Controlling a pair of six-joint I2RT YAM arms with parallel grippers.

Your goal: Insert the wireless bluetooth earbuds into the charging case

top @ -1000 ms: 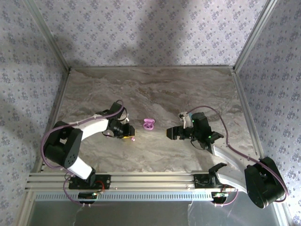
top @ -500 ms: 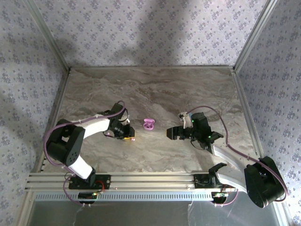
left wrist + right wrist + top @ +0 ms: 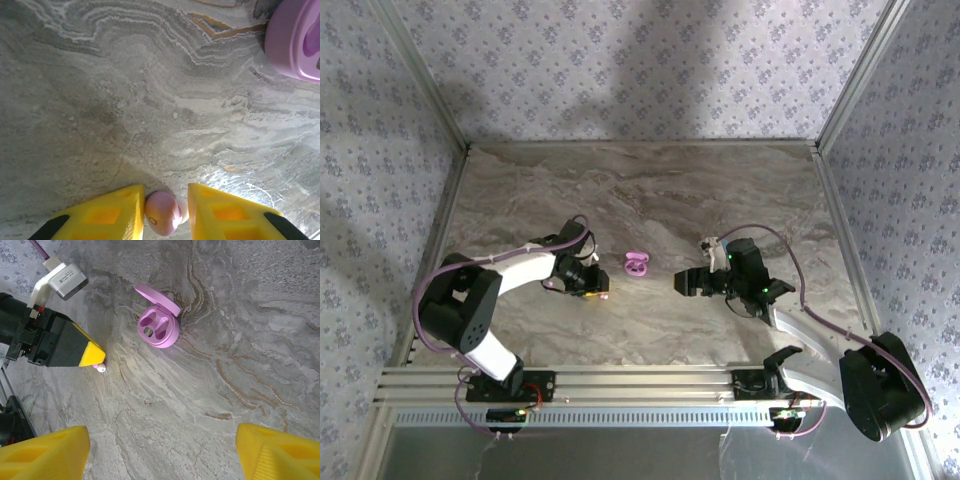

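Observation:
A pink earbud (image 3: 161,219) sits between the yellow fingertips of my left gripper (image 3: 166,210), low over the marble table. Its side presses the left finger and its white tip reaches the right one. From the right wrist view the bud's white tip (image 3: 100,368) pokes out under the left gripper's yellow finger (image 3: 90,354). The pink charging case (image 3: 637,264) lies open a little to the right of my left gripper (image 3: 599,291), its two wells empty (image 3: 159,326). My right gripper (image 3: 685,284) hovers right of the case, jaws wide apart and empty (image 3: 160,450).
The marble tabletop (image 3: 650,190) stretches bare behind the case. Patterned walls and metal frame posts (image 3: 840,100) bound the table. A rail (image 3: 620,385) with the arm bases runs along the near edge.
The left wrist has edged slightly to the right, towards the case, with the bud between its fingers. The right arm and the case have stayed put.

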